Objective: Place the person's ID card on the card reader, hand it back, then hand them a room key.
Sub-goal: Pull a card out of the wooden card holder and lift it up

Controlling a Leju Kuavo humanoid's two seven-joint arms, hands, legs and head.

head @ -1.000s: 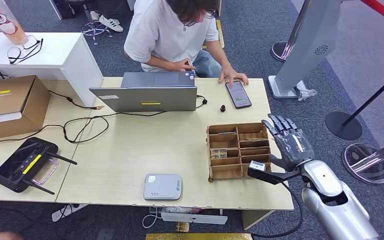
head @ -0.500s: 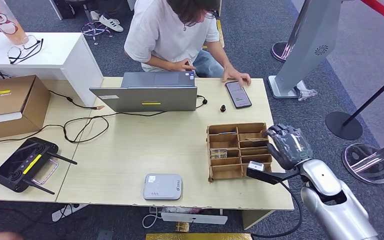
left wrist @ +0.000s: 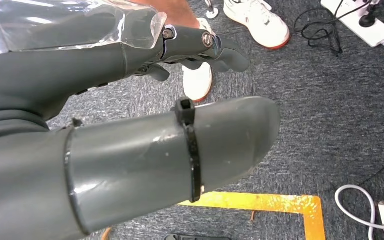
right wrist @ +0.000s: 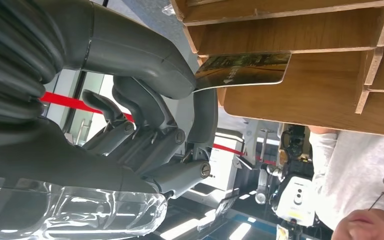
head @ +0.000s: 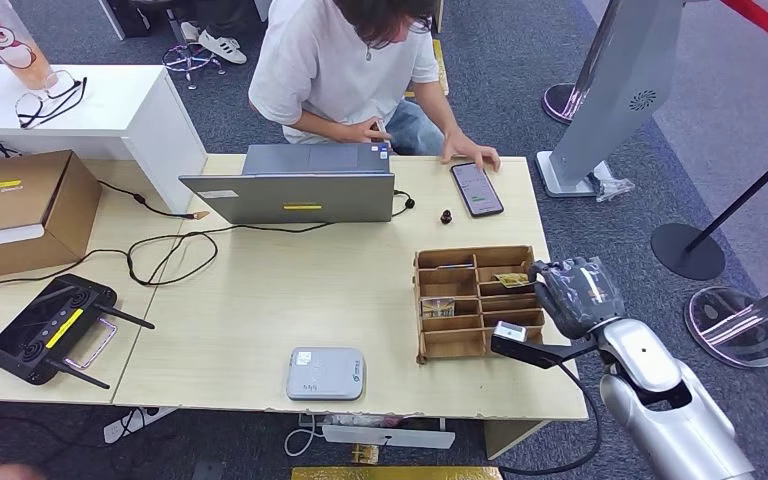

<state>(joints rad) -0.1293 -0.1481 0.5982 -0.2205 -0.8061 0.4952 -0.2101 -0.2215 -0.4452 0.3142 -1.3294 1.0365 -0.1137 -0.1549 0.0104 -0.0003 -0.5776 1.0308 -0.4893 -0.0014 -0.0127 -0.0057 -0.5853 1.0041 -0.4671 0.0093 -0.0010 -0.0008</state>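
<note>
While person (head: pixel 345 65) sits behind laptop (head: pixel 295 187) in head view, right hand (head: pixel 572 290) at wooden organizer (head: pixel 472 300) pinches room key (head: pixel 512 280) above right-side compartment; card reader (head: pixel 325 373) near table's front edge. Left wrist view: left hand (left wrist: pixel 130 125) over carpet, holds nothing, fingers apart. Right wrist view: thumb and finger clamp room key (right wrist: pixel 242 69) edge, card against organizer divider.

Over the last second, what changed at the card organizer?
The right hand, open beside the wooden card organizer a second ago, curled its fingers and now pinches a room key card, lifted partly out of its slot. The person's hand on the phone shifted slightly. Laptop and card reader stayed put.
</note>
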